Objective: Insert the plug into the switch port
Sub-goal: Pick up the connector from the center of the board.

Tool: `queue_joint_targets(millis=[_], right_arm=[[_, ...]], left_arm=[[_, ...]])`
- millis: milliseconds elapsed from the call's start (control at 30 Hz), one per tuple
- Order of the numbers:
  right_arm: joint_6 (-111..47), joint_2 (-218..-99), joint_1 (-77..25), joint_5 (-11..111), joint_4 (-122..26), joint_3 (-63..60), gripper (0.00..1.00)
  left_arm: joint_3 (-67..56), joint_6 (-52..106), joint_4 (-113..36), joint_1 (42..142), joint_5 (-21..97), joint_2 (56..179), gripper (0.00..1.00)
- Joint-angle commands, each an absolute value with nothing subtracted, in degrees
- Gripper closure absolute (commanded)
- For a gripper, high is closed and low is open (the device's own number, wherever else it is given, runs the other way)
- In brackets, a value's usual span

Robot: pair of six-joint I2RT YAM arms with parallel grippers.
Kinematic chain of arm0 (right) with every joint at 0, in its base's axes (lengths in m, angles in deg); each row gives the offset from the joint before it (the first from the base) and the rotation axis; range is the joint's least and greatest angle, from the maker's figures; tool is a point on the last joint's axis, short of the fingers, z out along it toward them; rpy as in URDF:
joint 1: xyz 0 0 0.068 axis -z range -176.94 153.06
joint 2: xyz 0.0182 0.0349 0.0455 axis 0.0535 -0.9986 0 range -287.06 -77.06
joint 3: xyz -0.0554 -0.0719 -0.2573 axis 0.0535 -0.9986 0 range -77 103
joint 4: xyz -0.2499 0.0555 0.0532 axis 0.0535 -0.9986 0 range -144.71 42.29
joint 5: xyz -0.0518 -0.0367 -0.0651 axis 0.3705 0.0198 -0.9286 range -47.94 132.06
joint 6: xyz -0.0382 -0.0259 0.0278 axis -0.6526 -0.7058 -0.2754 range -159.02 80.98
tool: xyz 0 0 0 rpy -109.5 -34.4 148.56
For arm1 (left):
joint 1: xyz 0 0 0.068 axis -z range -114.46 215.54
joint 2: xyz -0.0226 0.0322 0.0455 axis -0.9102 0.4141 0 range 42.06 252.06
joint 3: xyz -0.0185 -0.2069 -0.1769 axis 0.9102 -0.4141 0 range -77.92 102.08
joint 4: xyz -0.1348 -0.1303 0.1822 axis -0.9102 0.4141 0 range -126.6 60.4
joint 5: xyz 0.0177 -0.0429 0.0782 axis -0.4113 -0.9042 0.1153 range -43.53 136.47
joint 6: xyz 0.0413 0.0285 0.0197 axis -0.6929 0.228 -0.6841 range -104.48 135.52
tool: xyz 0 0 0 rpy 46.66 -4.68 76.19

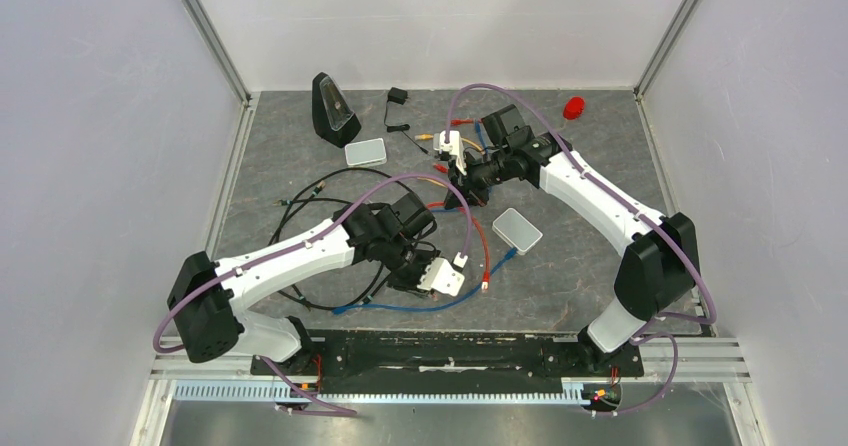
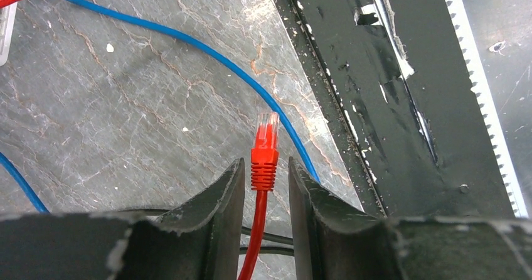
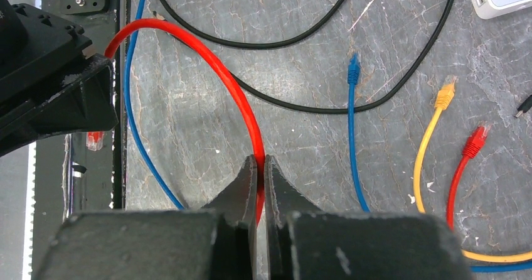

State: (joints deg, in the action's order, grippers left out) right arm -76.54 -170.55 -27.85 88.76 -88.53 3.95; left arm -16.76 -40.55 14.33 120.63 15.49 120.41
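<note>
1. The left gripper [image 2: 265,166] has its jaws spread on either side of the plug [image 2: 265,148]. A thin gap shows on each side, so I judge it is not yet clamped.
2. The plug is clear, squared plastic at the tip with a ribbed red rubber sleeve behind it. It is held up off the table [image 2: 125,104] by its cable, pointing away from the jaws toward the near edge.
3. The right gripper [image 3: 259,167] has its jaws pressed together on the red cable [image 3: 207,48], pinching it partway along. The cable is smooth, round and springy, and arcs up and over toward the left arm.
4. The fingers on both arms are dark, wedge-shaped and matte.
5. The switch port sits in the edge of a flat, pale box [image 1: 517,230] with rounded corners, lying near the plug but apart from it.
6. A second pale box [image 1: 365,152] lies beside the black wedge [image 1: 333,109]. I cannot tell which of the two is meant.
7. Progress is early. The cable is steadied, but the plug is ungrasped and nothing is in a socket. Gripping, lining up and pushing in remain.
8. Around them lie a blue cable [image 2: 188,41], a black cable [image 3: 282,41] and a yellow cable [image 3: 430,142], all on a grey, veined, stone-look surface.
</note>
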Motion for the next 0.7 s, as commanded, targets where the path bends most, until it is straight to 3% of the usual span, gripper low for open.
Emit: queue_joint_targets(millis=[0, 133, 300, 433, 567, 667], right_arm=[[-75.84, -168.36, -28.07, 89.39, -87.09, 3.77, 1.0], [-75.63, -168.38, -28.14, 89.41, -86.89, 3.55, 1.0], [-75.29, -168.09, -28.28, 89.17, -86.5, 3.16, 1.0], [-74.32, -168.08, -28.29, 88.92, -85.89, 3.07, 1.0], [-71.34, -168.38, -28.24, 87.47, -84.08, 3.69, 0.91], [-65.49, -168.86, -28.01, 83.72, -80.53, 5.32, 0.8]], left_arm=[[-14.89, -39.77, 14.9, 120.91, 15.91, 120.65, 0.63], [-14.73, -38.86, 14.9, 120.91, 17.04, 121.0, 0.64], [-14.58, -38.62, 14.94, 120.87, 17.12, 121.32, 0.72], [-14.04, -37.96, 14.95, 120.91, 17.18, 121.99, 0.95], [-13.57, -37.13, 14.52, 120.91, 18.83, 122.3, 0.98], [-16.45, -27.49, 4.34, 120.81, 27.62, 120.74, 0.98]])
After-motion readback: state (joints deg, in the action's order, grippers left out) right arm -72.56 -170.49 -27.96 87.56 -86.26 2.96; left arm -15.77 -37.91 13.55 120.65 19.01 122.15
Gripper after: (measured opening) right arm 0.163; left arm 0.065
